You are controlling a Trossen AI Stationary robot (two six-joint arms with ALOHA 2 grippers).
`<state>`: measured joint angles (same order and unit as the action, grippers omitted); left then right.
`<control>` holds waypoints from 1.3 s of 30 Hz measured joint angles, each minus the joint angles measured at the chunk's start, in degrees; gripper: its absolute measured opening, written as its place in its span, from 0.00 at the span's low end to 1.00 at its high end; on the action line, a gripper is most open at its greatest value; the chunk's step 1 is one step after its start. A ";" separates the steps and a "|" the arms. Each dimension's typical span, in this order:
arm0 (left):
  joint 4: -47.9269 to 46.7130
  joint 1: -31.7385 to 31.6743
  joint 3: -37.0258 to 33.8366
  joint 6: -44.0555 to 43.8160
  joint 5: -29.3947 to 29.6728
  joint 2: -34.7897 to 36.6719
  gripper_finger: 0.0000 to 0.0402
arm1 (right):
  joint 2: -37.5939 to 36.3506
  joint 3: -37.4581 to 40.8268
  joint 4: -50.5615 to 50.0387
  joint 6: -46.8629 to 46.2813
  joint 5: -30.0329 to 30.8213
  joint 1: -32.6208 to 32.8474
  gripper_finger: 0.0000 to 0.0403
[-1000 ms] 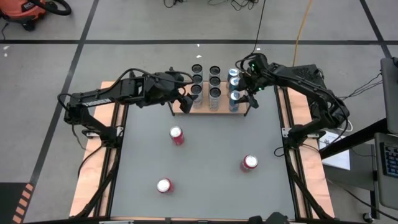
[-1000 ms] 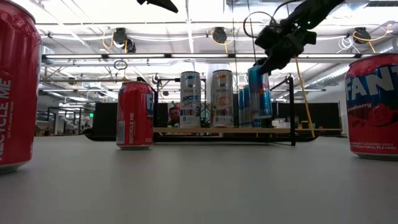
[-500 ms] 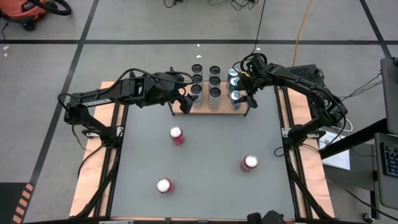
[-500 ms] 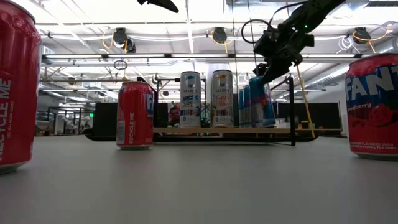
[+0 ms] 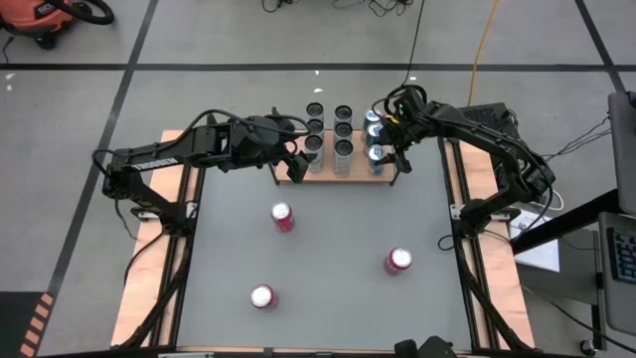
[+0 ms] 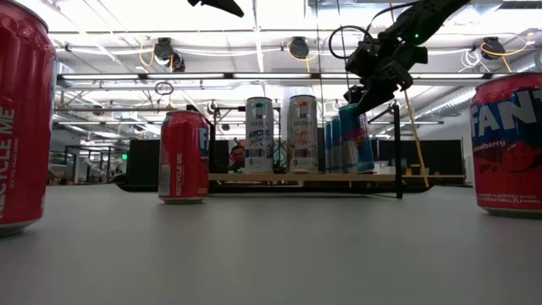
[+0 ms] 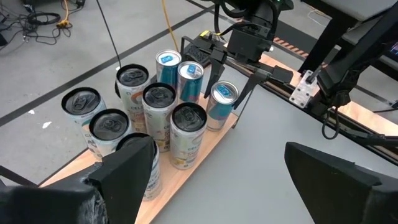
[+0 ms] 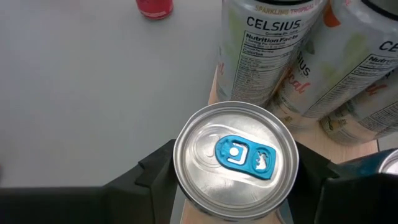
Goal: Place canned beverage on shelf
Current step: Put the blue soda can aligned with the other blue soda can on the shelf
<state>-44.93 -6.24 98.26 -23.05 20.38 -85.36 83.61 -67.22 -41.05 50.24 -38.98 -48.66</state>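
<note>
- We see the right gripper (image 5: pixel 387 147) at the right end of the shelf (image 5: pixel 343 171), which lies along the far edge of the table (image 5: pixel 328 298).
- Its fingers (image 8: pixel 155 171) sit on either side of a blue can (image 8: pixel 235 160) with a blue pull tab, just below the rim; we judge them clenched on that can.
- In the low view that blue can (image 6: pixel 357 140) leans a little, its base down at the board among the other blue cans (image 6: pixel 336 146) at that end.
- The left gripper (image 5: pixel 288 159) hovers at the left end of the shelf with its fingers spread wide and nothing between them.
- Six pale cans (image 5: pixel 343 131) stand upright in two rows over the left and middle of the shelf, with the blue ones in a row beside them.
- Three red cans stand on the table, well apart from the shelf: one (image 5: pixel 282 216) left of the middle, one (image 5: pixel 398 261) toward the right edge, one (image 5: pixel 262 296) near the front edge.
</note>
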 joint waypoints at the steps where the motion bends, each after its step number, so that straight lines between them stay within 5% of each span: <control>1: 0.00 0.00 0.00 0.01 0.00 0.00 0.91 | 0.00 0.00 -0.04 0.16 0.00 0.00 0.48; 31: -0.18 0.00 0.00 -0.48 -0.02 0.00 0.91 | -1.56 -1.08 -0.75 2.29 0.08 0.00 0.65; 39: -0.20 0.74 0.00 -0.38 -0.04 0.00 0.91 | -6.15 -5.32 -2.02 -7.88 2.96 0.02 0.65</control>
<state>-45.12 -5.50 98.26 -23.43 20.35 -85.36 77.46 -72.54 -43.06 42.37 -36.02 -48.64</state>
